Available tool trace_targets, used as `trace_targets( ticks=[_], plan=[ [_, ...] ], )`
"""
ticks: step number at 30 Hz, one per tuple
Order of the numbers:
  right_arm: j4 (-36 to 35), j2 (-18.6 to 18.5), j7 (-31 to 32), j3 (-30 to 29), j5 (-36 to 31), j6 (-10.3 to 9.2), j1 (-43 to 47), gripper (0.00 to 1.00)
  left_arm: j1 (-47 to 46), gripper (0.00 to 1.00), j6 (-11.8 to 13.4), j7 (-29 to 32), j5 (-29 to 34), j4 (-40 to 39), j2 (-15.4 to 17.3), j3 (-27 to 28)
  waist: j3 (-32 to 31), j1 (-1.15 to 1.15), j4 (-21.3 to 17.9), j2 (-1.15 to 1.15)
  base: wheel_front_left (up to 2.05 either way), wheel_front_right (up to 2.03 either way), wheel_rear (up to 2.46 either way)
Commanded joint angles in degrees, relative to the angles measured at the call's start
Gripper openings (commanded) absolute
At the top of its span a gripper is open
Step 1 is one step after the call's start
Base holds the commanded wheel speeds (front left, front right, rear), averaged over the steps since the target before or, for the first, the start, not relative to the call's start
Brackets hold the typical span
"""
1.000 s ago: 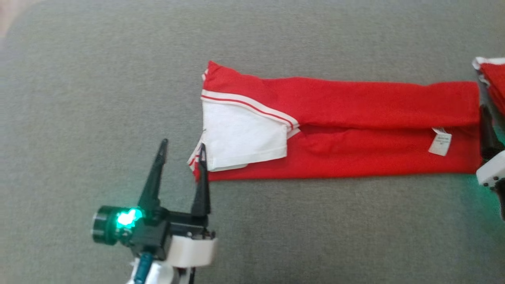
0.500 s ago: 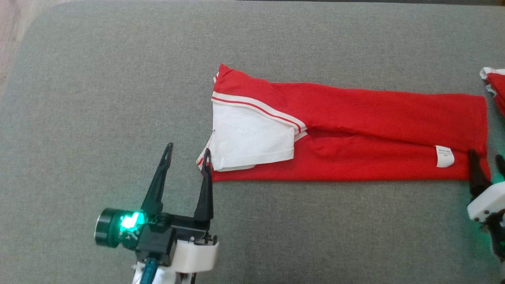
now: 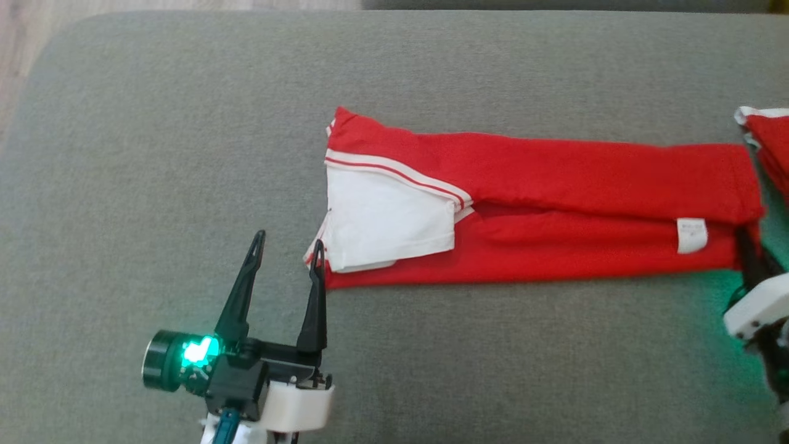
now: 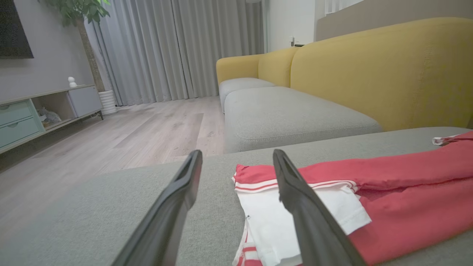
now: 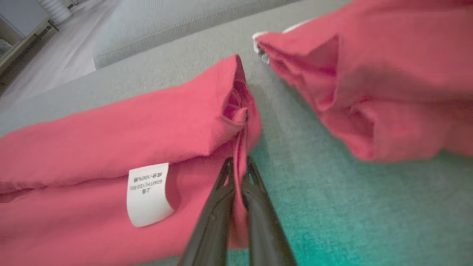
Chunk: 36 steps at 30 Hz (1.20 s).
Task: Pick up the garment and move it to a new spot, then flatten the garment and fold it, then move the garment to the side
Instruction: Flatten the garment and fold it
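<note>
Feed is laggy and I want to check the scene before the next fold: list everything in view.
garment: one, red with white sleeve, folded into a long strip on the cushion
care label: one, white, near the garment's right end
second garment: one, red with white trim, past that right end
cushion: one, grey, under both garments
sofa: one, yellow back, grey seats, behind
curtains: grey, far wall
floor: pale wood
left gripper: open, at the garment's left end
right gripper: shut on the garment's right end

left fingers (image 3: 314, 296) spread wide, raised, pointing forward; right fingers (image 5: 212, 225) pinched shut
</note>
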Motion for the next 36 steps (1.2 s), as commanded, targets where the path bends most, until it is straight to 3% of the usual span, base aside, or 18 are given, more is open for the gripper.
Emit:
trace_targets(
  ticks=[1,9,10,11,16,25,30,36],
  plan=[
    [-3.36,-3.4,0.13,-0.42,0.9,-0.04,-1.99,0.0,-0.21,1.0,-0.51,-0.46,0.84,-1.69,-0.36,2.51,-0.35,0.0,-0.93,0.0,0.0,0.0,0.0],
    [-7.68,-6.44,4.35,-2.18,0.47,-0.04,-2.56,0.0,-0.52,1.0,-2.49,-0.46,1.93,-1.59,-1.22,3.47,-0.03,0.0,-2.23,0.0,0.0,0.0,0.0],
    [-7.59,-6.27,4.76,-2.39,0.35,-0.04,-2.44,0.45,-0.63,1.0,-2.73,-0.46,2.07,-1.54,-1.36,3.49,0.07,0.0,-2.14,0.0,0.0,0.0,0.0],
    [-7.55,-6.04,4.86,-2.7,0.17,-0.04,-2.3,1.0,-0.75,1.0,-2.97,-0.46,2.21,-1.48,-1.51,3.48,0.18,0.0,-1.98,0.0,0.0,0.0,0.0],
    [-8.37,-4.48,3.98,-4.89,-0.85,-0.04,-1.1,1.0,-0.92,1.0,-3.74,-0.46,2.67,-1.25,-1.94,3.63,0.51,0.0,-1.18,0.0,0.0,0.0,0.0],
    [-17.69,-0.56,3.91,-8.42,-3.81,-0.04,1.69,1.0,-0.33,1.0,-4.55,-0.46,3.3,-1.67,-2.38,4.81,0.78,0.0,-0.99,0.0,0.0,0.0,0.0],
    [-16.49,2.26,6.61,-8.28,-2.67,-0.04,2.16,1.0,-0.97,1.0,-5.28,-0.46,3.88,-1.79,-2.76,4.66,1.1,0.0,-0.86,0.0,0.0,0.0,0.0],
    [-11.93,2.96,6.45,-10.48,-3.79,-0.04,1.81,1.0,-1.07,1.0,-5.87,-0.46,4.3,-1.92,-2.94,4.77,2.0,0.0,-0.76,0.0,0.0,0.0,0.0]
  ],
)
